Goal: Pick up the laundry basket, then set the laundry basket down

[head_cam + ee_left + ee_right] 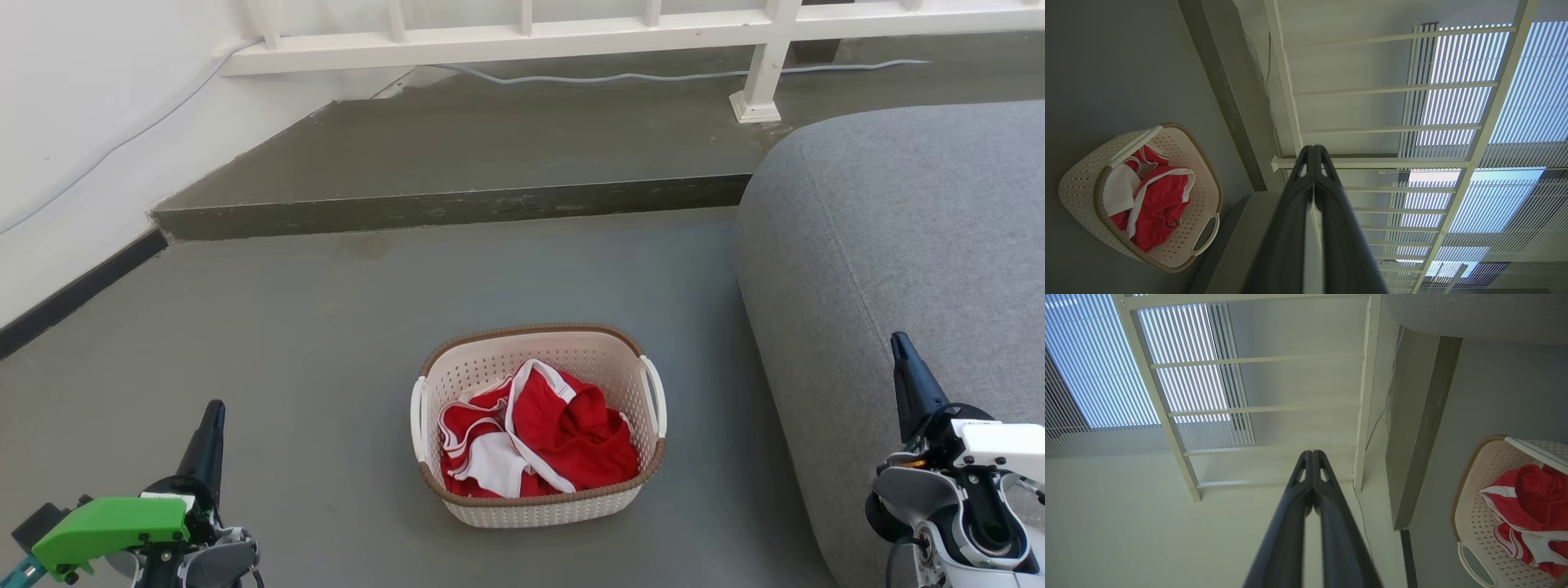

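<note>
We see laundry basket w/ red-white garment on floor; L gripper & R gripper both pinched closed, empty.

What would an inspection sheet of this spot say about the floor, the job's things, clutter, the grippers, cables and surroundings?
Surface: grey floor, with a raised step at the back.
Job's things: laundry basket upright on the floor, red and white clothes inside, both side handles free.
Clutter: nothing seen.
Grippers: left gripper and right gripper, one on each side of the basket, fingers shut, empty, well apart from it.
Cables: grey cable lying on the step under the railing; thin cable running along the wall.
Surroundings: grey upholstered seat right of the basket, white railing and white wall behind.
</note>
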Controlling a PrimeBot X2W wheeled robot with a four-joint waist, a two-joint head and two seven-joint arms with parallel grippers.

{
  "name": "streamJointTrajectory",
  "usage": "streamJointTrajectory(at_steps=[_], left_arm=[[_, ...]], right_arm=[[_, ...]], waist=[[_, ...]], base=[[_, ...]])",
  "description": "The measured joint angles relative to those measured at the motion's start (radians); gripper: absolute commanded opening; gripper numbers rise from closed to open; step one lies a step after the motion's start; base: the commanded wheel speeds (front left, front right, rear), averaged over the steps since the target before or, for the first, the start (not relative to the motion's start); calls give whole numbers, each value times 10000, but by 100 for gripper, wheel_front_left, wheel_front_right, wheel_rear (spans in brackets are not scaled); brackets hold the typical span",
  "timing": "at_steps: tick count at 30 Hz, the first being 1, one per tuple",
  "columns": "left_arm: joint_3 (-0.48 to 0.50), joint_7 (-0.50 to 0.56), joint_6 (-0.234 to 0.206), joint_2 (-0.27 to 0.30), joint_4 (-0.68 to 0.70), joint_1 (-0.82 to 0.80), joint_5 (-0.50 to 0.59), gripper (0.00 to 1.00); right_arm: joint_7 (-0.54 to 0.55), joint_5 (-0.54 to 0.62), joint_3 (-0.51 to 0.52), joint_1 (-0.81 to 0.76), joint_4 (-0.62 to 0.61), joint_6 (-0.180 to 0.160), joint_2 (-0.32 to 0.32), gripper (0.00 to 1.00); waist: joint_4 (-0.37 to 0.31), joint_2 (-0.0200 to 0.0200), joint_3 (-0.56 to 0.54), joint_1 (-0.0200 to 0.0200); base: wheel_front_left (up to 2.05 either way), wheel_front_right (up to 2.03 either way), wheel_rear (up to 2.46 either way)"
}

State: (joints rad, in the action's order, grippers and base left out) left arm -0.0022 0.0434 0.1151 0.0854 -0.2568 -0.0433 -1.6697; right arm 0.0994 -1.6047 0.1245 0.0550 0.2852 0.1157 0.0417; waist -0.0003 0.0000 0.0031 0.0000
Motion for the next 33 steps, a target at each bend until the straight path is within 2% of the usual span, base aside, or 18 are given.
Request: streamJointTrajectory(at_steps=[33], left_arm=[[15,44,36,-4,-184,-9,0,0]], right_arm=[[0,0,13,1,-13,2,-8,0]], waist=[[1,0,-3,0]], base=[[0,0,0]])
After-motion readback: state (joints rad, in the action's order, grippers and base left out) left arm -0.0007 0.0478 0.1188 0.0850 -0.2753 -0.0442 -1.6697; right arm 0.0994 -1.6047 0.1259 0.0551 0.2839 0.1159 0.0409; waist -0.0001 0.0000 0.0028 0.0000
